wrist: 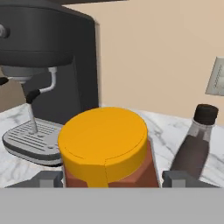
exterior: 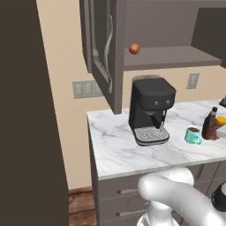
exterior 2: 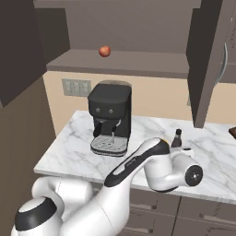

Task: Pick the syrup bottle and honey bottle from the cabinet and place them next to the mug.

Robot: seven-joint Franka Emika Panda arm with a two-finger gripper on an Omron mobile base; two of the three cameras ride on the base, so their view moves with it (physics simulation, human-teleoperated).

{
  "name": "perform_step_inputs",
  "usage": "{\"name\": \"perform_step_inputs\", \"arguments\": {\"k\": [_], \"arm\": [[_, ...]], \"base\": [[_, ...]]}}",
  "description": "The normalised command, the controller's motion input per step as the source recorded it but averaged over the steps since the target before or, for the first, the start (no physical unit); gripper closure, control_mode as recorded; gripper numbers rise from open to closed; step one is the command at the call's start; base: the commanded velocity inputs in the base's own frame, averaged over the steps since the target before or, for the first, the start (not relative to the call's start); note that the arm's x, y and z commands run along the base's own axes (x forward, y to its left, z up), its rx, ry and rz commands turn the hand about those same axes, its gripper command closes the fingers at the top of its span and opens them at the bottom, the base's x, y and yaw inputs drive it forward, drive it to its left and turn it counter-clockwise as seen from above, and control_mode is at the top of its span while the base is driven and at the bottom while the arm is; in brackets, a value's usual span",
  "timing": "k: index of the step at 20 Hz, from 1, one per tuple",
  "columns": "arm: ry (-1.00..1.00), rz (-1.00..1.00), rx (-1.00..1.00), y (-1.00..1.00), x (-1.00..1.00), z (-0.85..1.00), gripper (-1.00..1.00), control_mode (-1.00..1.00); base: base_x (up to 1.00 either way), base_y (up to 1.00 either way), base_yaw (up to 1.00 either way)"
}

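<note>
The honey bottle [wrist: 105, 140], amber with a yellow-orange cap, stands between the two fingertips of my gripper [wrist: 111, 179], which is shut on its sides. In the left base view the honey bottle [exterior: 220, 126] is at the counter's right edge, right beside the tall dark syrup bottle [exterior: 209, 123]. The teal mug [exterior: 193, 136] stands just left of both bottles. In the hand view the syrup bottle [wrist: 194, 144] rises to the right of the honey bottle. Its dark cap [exterior 2: 177, 137] peeks over my arm in the right base view. The cabinet [exterior: 106, 48] above hangs open.
A black coffee machine [exterior: 150, 110] stands on the marble counter [exterior: 114, 150], left of the mug. A small red ball [exterior: 134, 48] lies on the cabinet shelf. The open cabinet door [exterior 2: 207, 60] juts out over the counter. A tall dark unit fills the left side.
</note>
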Motion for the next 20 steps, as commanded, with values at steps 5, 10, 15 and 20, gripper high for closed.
{"name": "perform_step_inputs", "arguments": {"k": [5, 10, 15, 20], "arm": [[0.00, 0.00, 0.00, -0.33, 0.00, -0.24, 1.00, -1.00], [0.00, 0.00, 0.00, -0.14, 0.00, -0.34, 1.00, -1.00], [0.00, 0.00, 0.00, 0.00, 0.08, -0.52, 1.00, -1.00], [0.00, 0.00, 0.00, 0.00, 0.18, -0.46, 1.00, -1.00]], "base": [[0.00, 0.00, 0.00], [0.00, 0.00, 0.00], [0.00, 0.00, 0.00], [0.00, 0.00, 0.00]]}}
